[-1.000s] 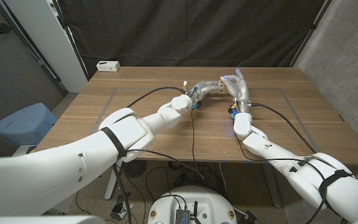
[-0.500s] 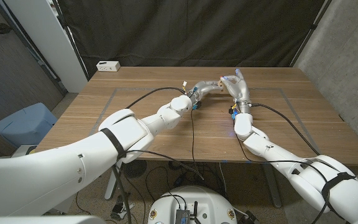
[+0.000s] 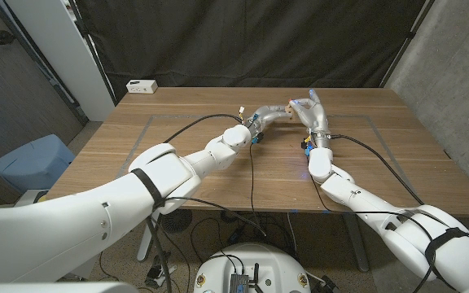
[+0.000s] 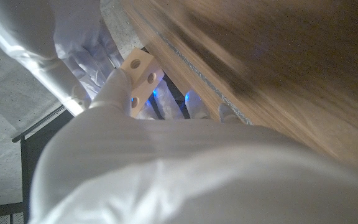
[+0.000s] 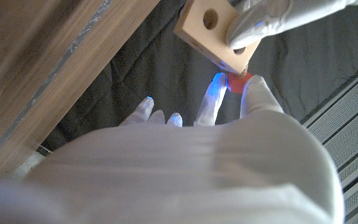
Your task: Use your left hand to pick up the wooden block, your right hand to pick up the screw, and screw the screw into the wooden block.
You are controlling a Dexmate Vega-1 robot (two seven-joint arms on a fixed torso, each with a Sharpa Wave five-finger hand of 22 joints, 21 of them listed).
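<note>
My left hand (image 3: 269, 113) grips a pale wooden block (image 3: 286, 107) with round holes, lifted above the far middle of the table (image 3: 218, 175). The block (image 4: 140, 70) shows past the left fingers, and in the right wrist view the block (image 5: 213, 32) is held by a left fingertip (image 5: 260, 22). My right hand (image 3: 307, 111) meets the block from the right. Its fingertips pinch a red screw (image 5: 235, 81) set against the side of the block facing the right hand. The screw's shaft is hidden.
A small white box (image 3: 142, 85) sits at the table's far left corner. Black cables (image 3: 194, 124) trail from both wrists across the wood. A dark curtain (image 3: 251, 41) hangs behind the table.
</note>
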